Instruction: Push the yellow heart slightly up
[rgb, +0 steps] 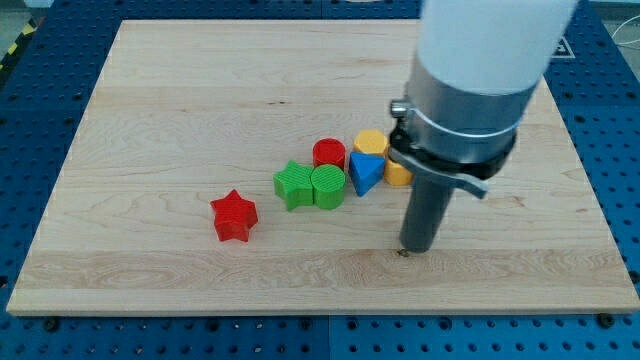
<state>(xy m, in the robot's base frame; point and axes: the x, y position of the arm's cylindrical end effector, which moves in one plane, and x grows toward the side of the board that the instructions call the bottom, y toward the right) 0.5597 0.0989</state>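
Two yellow blocks lie right of the board's middle. One yellow block (371, 141) sits above the blue triangle (365, 172). The other yellow block (397, 174) is right of the triangle and mostly hidden behind the arm, so I cannot tell which one is the heart. My tip (411, 248) rests on the board below this hidden yellow block, a clear gap away and touching no block.
A red cylinder (329, 153), a green cylinder (327, 186) and a green star (292, 184) cluster left of the blue triangle. A red star (234, 216) lies apart at lower left. The wooden board (150, 120) has a blue perforated table around it.
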